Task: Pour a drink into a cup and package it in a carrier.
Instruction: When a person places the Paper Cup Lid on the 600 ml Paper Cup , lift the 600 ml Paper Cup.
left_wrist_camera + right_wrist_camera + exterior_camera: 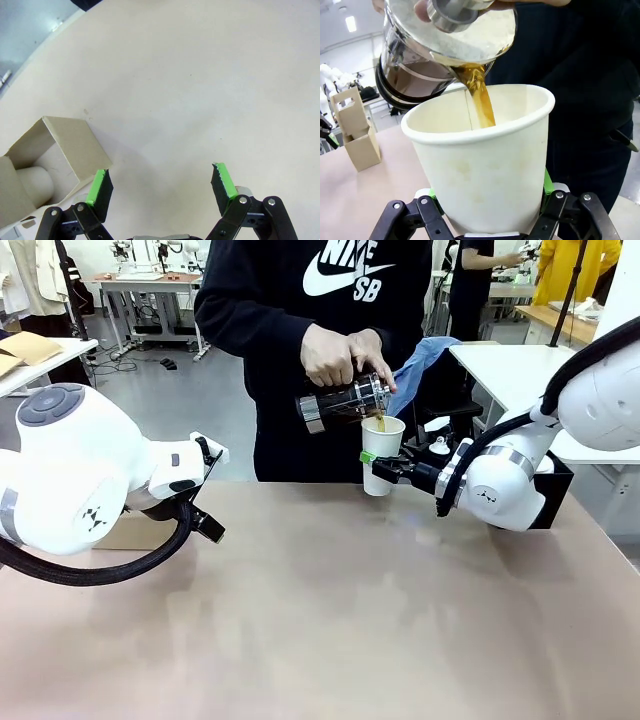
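Far edge of tan flat table [320,620], right of centre: tall white paper cup [383,455], under tilted cylindrical glass jug [340,405]. Left edge: small brown cardboard carrier [135,533].

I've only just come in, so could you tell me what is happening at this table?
A person's hands tip a glass jug, and dark coffee streams into a white paper cup near the far edge of the table. The right tool is closed on that cup, holding it upright. The left tool hangs open above the table beside the brown cardboard carrier, holding nothing.
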